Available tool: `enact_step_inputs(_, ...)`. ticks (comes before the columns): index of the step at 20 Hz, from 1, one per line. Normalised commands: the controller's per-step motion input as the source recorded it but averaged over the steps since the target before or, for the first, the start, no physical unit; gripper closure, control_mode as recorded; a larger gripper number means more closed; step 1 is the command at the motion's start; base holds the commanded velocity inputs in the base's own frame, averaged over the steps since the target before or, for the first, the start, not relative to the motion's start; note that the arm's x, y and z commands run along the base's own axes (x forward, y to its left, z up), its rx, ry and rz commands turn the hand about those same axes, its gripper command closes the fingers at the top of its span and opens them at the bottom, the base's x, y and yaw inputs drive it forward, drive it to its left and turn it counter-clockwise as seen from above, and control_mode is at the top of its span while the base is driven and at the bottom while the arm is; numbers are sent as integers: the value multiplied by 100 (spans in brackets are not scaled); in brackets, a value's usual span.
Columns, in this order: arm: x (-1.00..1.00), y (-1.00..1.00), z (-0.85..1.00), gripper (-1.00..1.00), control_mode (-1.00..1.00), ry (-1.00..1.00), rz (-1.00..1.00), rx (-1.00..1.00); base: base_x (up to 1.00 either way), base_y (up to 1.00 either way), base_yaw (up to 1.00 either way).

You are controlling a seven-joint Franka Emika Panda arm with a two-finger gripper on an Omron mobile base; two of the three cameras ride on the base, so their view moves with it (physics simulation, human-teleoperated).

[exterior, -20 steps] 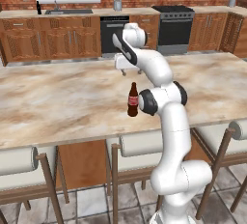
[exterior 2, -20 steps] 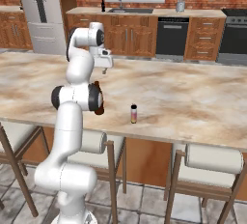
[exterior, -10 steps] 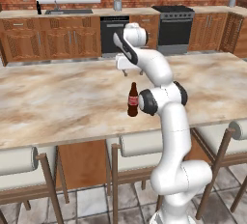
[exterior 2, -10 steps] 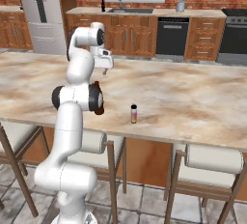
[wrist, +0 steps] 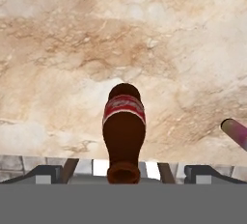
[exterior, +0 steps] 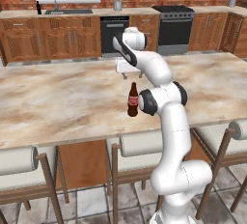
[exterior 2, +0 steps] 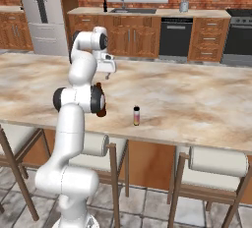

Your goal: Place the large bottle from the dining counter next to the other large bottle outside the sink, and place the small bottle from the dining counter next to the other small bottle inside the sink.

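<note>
Large bottle [exterior: 132, 100]: dark brown glass, narrow neck, red band with white script around its body; the writing is too blurred to read. It stands upright on the dining counter [exterior: 58, 97], near the front edge and just beside the arm's elbow joint.
Large bottle from the hand view [wrist: 124, 133]: seen from above, mouth toward the bottom edge, red and white label wrapped around the body.
Small bottle [exterior 2: 136, 116]: slim, dark cap, pink to yellow body; no lettering can be made out. It stands upright on the same counter, near the front edge, apart from the large bottle.
Small bottle from the hand view [wrist: 236, 132]: a pink piece shows at the right edge.
Gripper [exterior: 129, 70]: raised above the counter behind the large bottle, pointing down, fingers spread to their widest, holding nothing.
Fingertips [wrist: 43, 174]: one on each side of the bottle's mouth, well apart from it.
</note>
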Motion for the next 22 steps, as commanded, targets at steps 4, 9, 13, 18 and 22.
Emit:
enact_step_inputs(4, 0, 0, -18, -100, -100, -4, 0, 0, 0, 0, 0)
enact_step_inputs(9, 0, 0, -18, -100, -100, -1, 0, 0, 0, 0, 0)
enact_step_inputs(13, 0, 0, -16, -100, -100, -1, 0, 0, 0, 0, 0)
enact_step_inputs(18, 0, 0, -13, -100, -100, -1, 0, 0, 0, 0, 0)
enact_step_inputs(22, -3, 0, -14, -100, -100, 0, 0, 0, 0, 0, 0)
